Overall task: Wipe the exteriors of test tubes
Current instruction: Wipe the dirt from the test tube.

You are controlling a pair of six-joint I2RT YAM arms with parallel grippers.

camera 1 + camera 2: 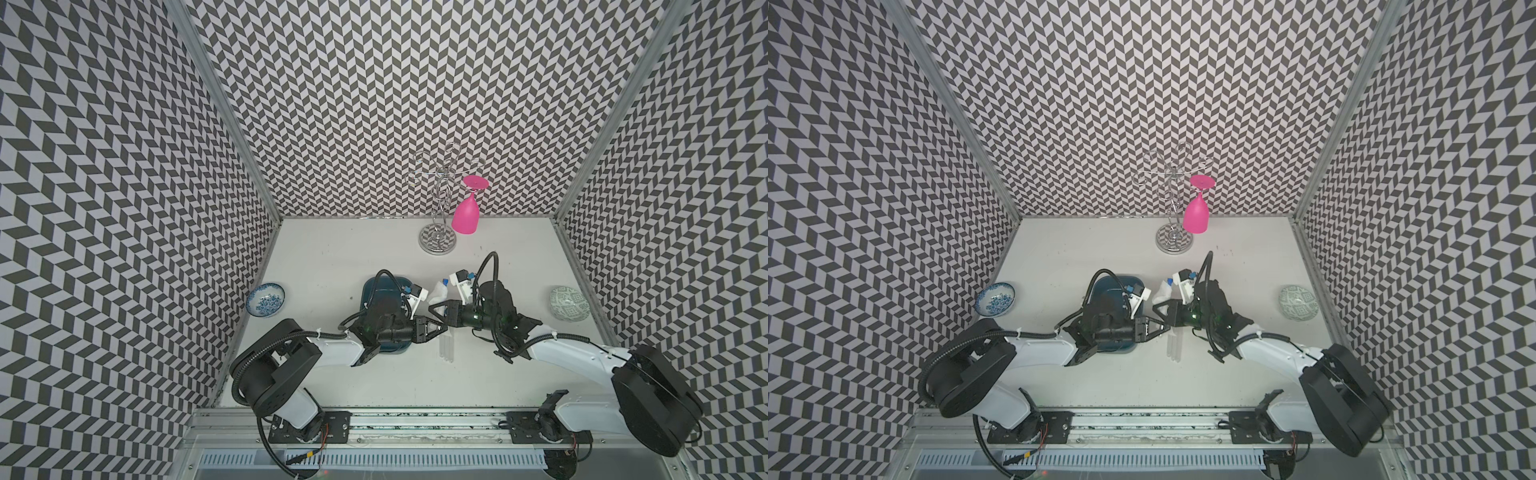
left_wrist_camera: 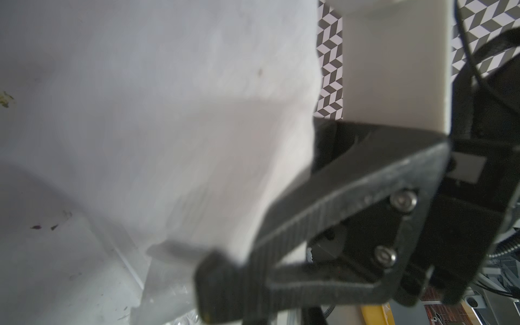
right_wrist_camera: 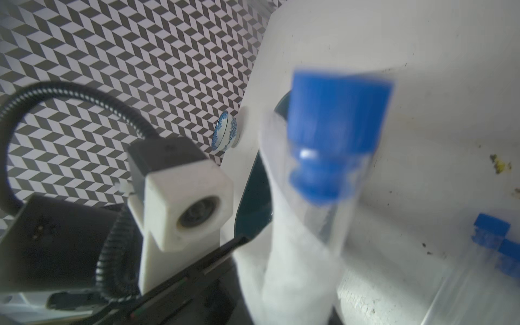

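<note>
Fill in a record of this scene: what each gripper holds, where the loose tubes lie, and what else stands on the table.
left gripper: shut on tube
right gripper: part open round tube, blue cap pointing away from it
tissue: wrapped round tube below the cap
loose tubes: flat on table, beside tray
rack: upright at the back, pink glass hung upside down
bowls: blue bowl and green bowl, at opposite table edges
</note>
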